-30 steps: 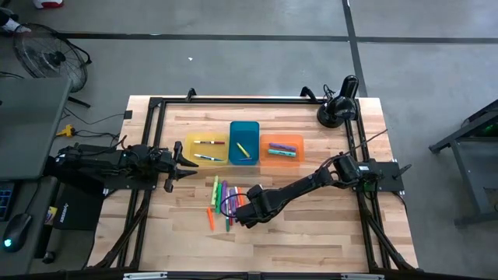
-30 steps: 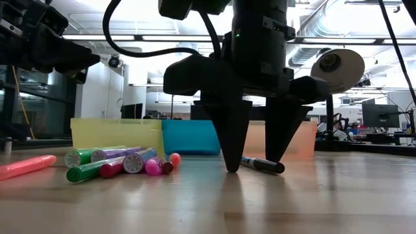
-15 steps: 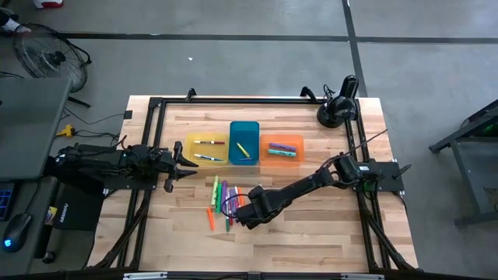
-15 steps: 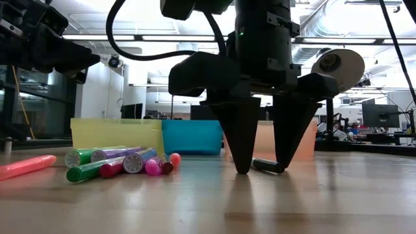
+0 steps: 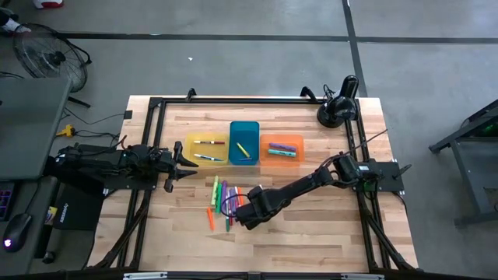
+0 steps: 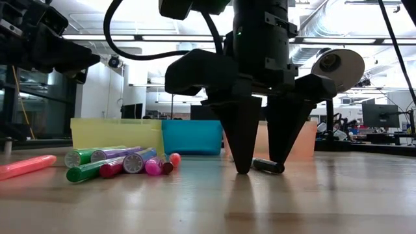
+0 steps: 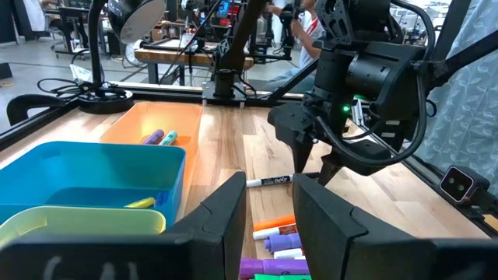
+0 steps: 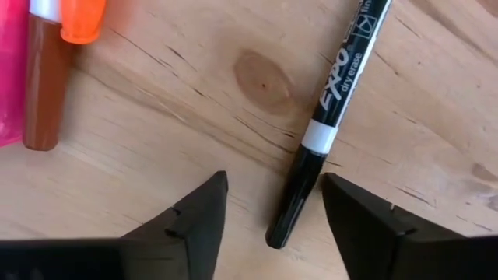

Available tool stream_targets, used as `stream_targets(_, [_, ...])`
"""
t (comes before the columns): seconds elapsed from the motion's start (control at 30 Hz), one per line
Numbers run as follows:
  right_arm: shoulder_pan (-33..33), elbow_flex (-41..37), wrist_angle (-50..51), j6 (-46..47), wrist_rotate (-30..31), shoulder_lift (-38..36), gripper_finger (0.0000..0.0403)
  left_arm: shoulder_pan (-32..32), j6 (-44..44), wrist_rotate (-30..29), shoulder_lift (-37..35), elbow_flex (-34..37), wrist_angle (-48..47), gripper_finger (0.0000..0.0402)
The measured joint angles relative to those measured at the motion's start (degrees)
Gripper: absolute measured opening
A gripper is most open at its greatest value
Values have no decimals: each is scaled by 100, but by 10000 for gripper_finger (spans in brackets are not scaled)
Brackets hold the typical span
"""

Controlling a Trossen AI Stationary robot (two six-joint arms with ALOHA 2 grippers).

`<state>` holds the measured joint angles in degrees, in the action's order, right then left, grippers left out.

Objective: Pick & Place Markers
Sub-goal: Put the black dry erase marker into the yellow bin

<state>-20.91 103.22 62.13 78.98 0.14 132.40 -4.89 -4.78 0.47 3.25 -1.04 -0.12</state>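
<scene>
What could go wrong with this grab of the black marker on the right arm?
1. The right gripper straddles only the cap end of the black marker, fingertips down at the wood. An end grip could let it pivot or droop when lifted.
2. The marker lies skewed across the gap, so closing fingers may roll or flick it away instead of pinching it.
3. The loose marker pile lies close beside it; a swing on lift could scatter it.

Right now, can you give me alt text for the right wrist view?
The right gripper sits low over the wooden table, its two dark fingers open on either side of the cap end of a black dry-erase marker, not yet touching it. A brown marker and an orange cap lie nearby.
</scene>
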Motion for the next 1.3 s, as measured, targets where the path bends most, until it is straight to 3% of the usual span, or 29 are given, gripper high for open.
stream_targets(0.3, [9,0,39,-15,16,-2,130,0,0,0,2,-1,0,104])
stream_targets(0.93, [13,-2,124,-194,80,-2,24,0,0,0,1,-1,0,104])
stream_targets(1.3, [7,-4,121,-599,294,-2,20,0,0,0,2,0,0,104])
